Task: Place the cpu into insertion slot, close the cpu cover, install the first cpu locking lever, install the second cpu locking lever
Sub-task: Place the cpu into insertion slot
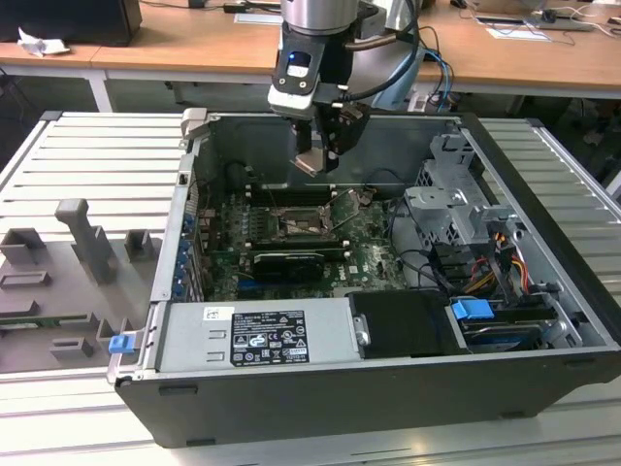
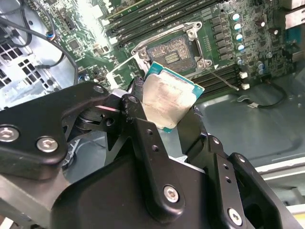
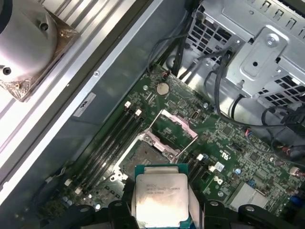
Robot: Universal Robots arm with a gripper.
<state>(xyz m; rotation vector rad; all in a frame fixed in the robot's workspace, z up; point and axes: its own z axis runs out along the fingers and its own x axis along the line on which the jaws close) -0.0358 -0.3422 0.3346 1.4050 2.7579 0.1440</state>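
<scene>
Gripper [image 1: 312,161] is clamping the cpu [image 3: 161,198] by its edges, hanging above the insertion slot [image 3: 143,156], apart from it | cpu cover [image 3: 175,128] is standing open | memory slots [image 3: 112,141] are lying just beside the socket, black cables [image 3: 219,90] are looping near the drive cage [image 3: 267,52] | chip is hiding the slot's near edge in the first wrist view

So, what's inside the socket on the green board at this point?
Nothing sits in the socket: its bare contact field shows. The chip is up off it, gripped in the jaws, and hides part of the socket's near edge in both wrist views.
</scene>
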